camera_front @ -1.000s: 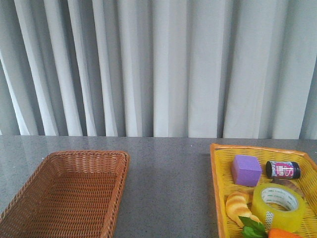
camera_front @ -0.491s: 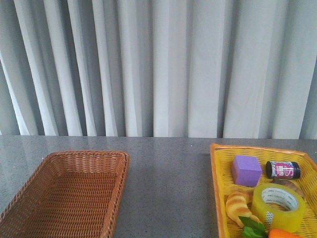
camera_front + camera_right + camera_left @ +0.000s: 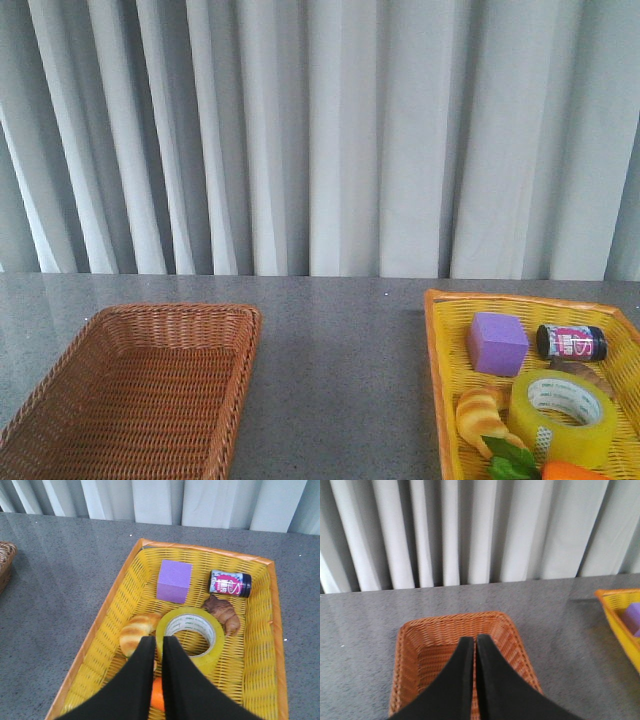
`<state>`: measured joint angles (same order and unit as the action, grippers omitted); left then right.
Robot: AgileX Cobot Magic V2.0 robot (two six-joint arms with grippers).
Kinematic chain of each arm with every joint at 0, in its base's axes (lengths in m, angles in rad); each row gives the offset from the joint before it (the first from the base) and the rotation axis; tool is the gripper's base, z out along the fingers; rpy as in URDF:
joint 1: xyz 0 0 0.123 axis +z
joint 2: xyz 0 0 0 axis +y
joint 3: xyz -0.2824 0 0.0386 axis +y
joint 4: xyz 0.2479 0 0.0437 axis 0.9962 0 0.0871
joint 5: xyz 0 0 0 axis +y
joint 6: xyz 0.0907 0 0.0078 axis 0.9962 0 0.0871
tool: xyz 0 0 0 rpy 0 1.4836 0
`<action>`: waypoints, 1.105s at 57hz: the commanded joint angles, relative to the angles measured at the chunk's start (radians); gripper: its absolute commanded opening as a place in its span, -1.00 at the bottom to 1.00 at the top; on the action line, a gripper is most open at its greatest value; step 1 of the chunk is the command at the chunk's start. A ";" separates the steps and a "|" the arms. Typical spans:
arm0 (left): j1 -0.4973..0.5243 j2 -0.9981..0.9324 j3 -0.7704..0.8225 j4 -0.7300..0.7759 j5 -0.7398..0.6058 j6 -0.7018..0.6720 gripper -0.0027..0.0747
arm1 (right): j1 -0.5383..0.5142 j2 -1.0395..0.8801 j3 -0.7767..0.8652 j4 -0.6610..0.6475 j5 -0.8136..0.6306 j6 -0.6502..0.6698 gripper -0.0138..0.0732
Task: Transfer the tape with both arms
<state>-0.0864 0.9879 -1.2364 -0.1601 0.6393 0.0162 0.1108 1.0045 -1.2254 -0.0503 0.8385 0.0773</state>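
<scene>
While the grey surface [image 3: 340, 370] carried a brown wicker basket [image 3: 140, 390] on the robot's left and a yellow plastic basket [image 3: 260, 645] on its right, the tape [image 3: 192, 637] lay inside the yellow basket, flat on its side with its white core facing up.

Within that yellow basket, a purple block [image 3: 175, 580] sat beyond the tape toward the curtain, a yellowish croissant [image 3: 137, 632] lay just beside the tape, a brown croissant [image 3: 223, 612] touched its far rim, and a small dark jar [image 3: 230, 583] lay near the far wall.

The right pincer [image 3: 157, 645] hovered high up, well short of the tape, clenched and empty. The left pincer [image 3: 474, 645] was likewise clenched and empty, poised high up, short of the wicker basket, well apart from the yellow basket.

The right arm was clearly nearer; it would probably need to part its fingers and descend across the roll's wall.
</scene>
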 commanded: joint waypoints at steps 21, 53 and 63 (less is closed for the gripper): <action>-0.007 0.038 -0.031 -0.056 -0.090 -0.002 -0.66 | -0.001 0.041 -0.034 0.025 0.004 -0.016 0.50; -0.086 0.221 -0.031 -0.056 0.088 0.004 0.37 | -0.001 0.183 -0.040 -0.130 0.055 0.094 0.68; -0.086 0.230 -0.031 -0.056 0.098 0.004 0.38 | -0.009 0.265 -0.040 -0.196 0.022 0.189 0.68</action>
<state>-0.1653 1.2359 -1.2364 -0.2012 0.7839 0.0190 0.1108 1.2533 -1.2320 -0.1864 0.9348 0.2276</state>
